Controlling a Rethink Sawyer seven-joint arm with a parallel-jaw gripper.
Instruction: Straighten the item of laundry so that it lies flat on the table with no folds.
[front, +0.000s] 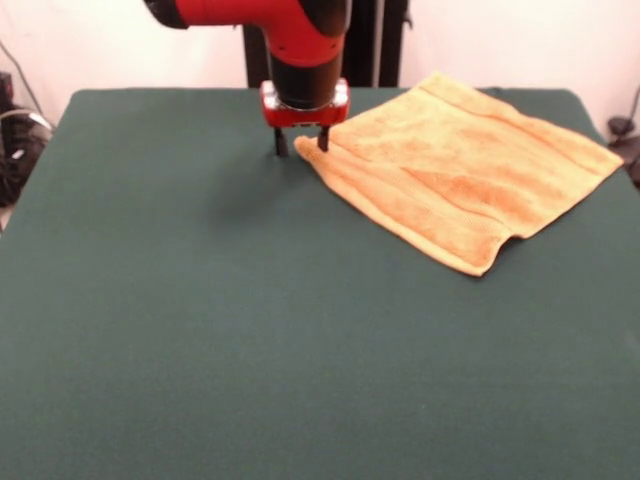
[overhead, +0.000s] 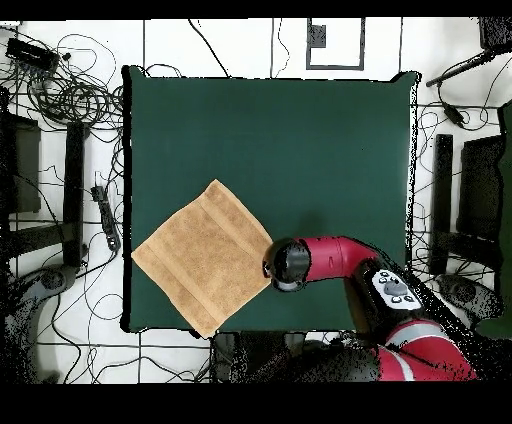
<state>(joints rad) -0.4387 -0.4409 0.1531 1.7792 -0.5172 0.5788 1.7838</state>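
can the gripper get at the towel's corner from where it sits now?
Probably yes. The gripper hangs low over the table right at the orange towel's nearest corner, fingers wide apart. Nothing else lies between them; that corner is bunched up in a small raised fold.

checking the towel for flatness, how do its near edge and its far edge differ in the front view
On the towel, the near edge buckles into a small raised fold by the corner, while the far edge runs straight and flat. The near edge lies well inside the table; the far edge sits close to the table's border. Both carry a woven band alongside.
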